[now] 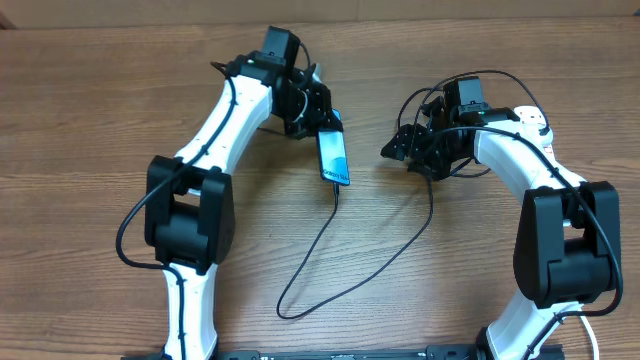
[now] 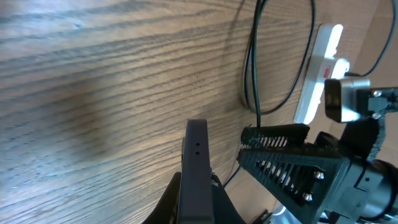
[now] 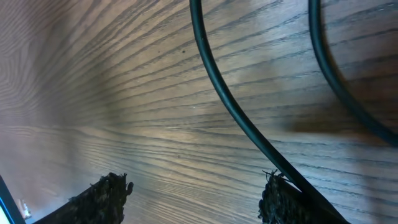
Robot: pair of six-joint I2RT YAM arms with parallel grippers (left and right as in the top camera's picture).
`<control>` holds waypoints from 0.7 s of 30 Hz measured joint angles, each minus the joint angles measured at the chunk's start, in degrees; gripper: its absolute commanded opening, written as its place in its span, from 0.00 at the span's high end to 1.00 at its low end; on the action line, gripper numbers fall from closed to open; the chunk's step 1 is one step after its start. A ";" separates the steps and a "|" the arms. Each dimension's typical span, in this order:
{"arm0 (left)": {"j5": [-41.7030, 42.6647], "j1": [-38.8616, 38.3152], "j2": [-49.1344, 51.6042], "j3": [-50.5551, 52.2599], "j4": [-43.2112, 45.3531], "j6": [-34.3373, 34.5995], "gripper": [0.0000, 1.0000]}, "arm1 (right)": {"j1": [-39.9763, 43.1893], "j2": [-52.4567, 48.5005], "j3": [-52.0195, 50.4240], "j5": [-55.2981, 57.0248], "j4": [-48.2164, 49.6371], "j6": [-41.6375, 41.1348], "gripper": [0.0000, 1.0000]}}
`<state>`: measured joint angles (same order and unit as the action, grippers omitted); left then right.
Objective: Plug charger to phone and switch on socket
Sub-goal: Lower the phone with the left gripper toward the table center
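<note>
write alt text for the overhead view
Two white and black robot arms reach across a wooden table. The left hand is at the top end of a phone with a blue screen; a thin black cable loops from the phone's lower end towards the right hand.

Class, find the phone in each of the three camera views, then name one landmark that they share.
Overhead: phone just above centre.
Left wrist: bottom centre, seen edge-on.
Right wrist: maybe the bluish sliver at the bottom-left corner; unclear.
Shared landmark: the black charger cable, in all three.
</note>
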<state>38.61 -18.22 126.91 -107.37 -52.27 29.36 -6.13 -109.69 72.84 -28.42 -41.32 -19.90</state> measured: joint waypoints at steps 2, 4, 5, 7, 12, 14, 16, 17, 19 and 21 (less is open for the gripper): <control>-0.79 -0.46 0.00 0.00 -0.02 0.00 0.95 | -0.02 0.00 0.00 0.42 -0.33 0.04 0.28; -1.27 -0.72 0.00 0.00 -0.02 0.00 0.95 | -0.02 0.00 0.00 1.16 -0.68 0.09 0.28; -1.40 -0.74 0.00 0.00 0.00 0.00 0.96 | -0.02 0.00 0.00 1.53 -0.90 0.11 0.28; -1.66 -0.72 0.00 0.00 -0.04 0.00 0.95 | -0.02 0.00 0.00 2.25 -1.18 0.20 0.28; -3.52 -0.72 0.00 0.00 -0.28 0.00 0.96 | 0.00 0.00 0.00 3.32 -1.36 0.24 0.29; -4.00 -0.72 0.00 0.11 -0.33 0.00 0.95 | -0.02 0.00 0.00 3.39 -1.36 0.24 0.28; -4.42 -0.72 0.00 0.31 -0.31 0.00 0.96 | 0.00 0.00 0.00 3.39 -1.33 0.22 0.28; -4.55 -0.72 0.00 0.44 -0.26 0.00 0.96 | 0.00 0.00 0.00 3.41 -1.31 0.24 0.28; -4.94 -0.72 0.00 1.11 -0.24 0.00 0.96 | 0.00 0.00 0.00 3.41 -1.31 0.24 0.28; -5.77 -0.72 0.00 2.21 -0.09 0.00 0.95 | -0.02 0.00 0.00 3.41 -1.31 0.24 0.28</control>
<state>32.84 -18.94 126.91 -105.16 -52.36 29.36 -6.15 -109.69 72.84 -25.02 -42.63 -19.66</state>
